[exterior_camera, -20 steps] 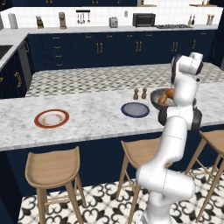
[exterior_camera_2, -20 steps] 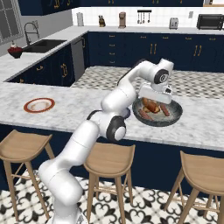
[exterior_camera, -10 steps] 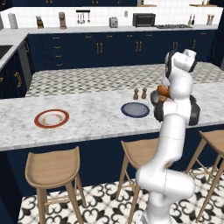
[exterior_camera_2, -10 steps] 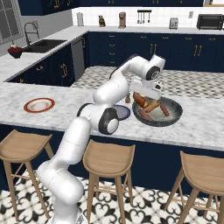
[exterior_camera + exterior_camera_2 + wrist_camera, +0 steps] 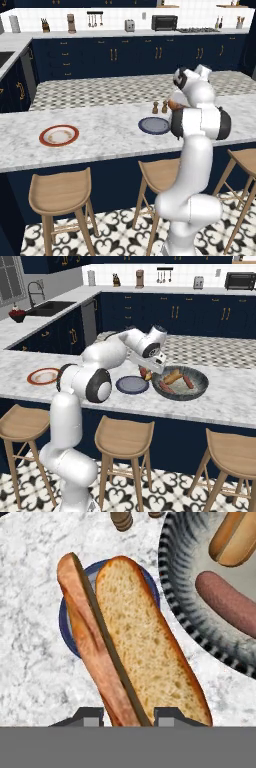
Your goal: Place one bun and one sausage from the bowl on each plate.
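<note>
My gripper (image 5: 128, 716) is shut on a split orange-brown bun (image 5: 135, 642), held in the air over the blue-rimmed plate (image 5: 67, 629). In the right base view the bun (image 5: 145, 373) hangs between the blue plate (image 5: 132, 385) and the dark bowl (image 5: 200, 388). The bowl (image 5: 180, 592) holds another bun (image 5: 235, 539) and two sausages (image 5: 225, 604). Both the sausages (image 5: 188, 381) and that other bun (image 5: 173, 376) also show in the right base view. The orange-rimmed plate (image 5: 59, 135) lies far left on the counter, bare. The blue plate (image 5: 154, 125) is bare too.
Two small brown shakers (image 5: 160, 107) stand just behind the blue plate. Wooden stools (image 5: 60, 192) line the near side of the marble counter (image 5: 105, 135). A sink (image 5: 52, 306) sits at the back left.
The arm has swung left from over the bowl toward the blue plate, carrying the bun with it. The plates and the bowl have stayed put.
</note>
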Robot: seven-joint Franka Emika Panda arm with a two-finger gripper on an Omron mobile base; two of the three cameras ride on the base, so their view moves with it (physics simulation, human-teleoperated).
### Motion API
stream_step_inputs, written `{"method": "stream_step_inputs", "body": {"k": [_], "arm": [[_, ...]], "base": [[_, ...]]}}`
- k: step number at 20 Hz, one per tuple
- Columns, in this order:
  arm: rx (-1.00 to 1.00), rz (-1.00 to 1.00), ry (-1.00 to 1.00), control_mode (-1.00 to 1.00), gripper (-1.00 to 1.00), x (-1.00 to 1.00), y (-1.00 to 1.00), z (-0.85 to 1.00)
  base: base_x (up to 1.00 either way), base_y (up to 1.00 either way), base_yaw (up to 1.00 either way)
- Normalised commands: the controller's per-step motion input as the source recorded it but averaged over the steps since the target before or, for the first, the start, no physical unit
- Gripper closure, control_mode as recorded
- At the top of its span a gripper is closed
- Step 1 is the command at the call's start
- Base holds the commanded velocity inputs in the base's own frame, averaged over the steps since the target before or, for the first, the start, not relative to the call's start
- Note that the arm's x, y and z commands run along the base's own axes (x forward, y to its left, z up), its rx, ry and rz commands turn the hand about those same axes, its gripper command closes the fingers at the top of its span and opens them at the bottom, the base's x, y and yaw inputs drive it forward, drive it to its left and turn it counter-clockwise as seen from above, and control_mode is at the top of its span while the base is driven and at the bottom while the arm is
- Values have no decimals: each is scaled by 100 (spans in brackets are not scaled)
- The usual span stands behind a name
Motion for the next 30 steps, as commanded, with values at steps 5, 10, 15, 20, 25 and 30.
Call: {"method": "stream_step_inputs", "body": {"k": [5, 10, 15, 20, 25, 30], "arm": [[-7, 0, 0, -100, 100, 11, 64, 0], [-2, 0, 0, -100, 100, 31, 28, 0], [-3, -9, 1, -100, 100, 47, 0, -3], [-1, -15, 5, -100, 100, 24, 0, -34], [0, -6, 2, -100, 100, 4, -3, -48], [0, -1, 0, -100, 100, 44, -1, -14]], "base": [[0, 0, 0], [0, 0, 0], [0, 0, 0], [0, 0, 0], [0, 0, 0], [0, 0, 0]]}}
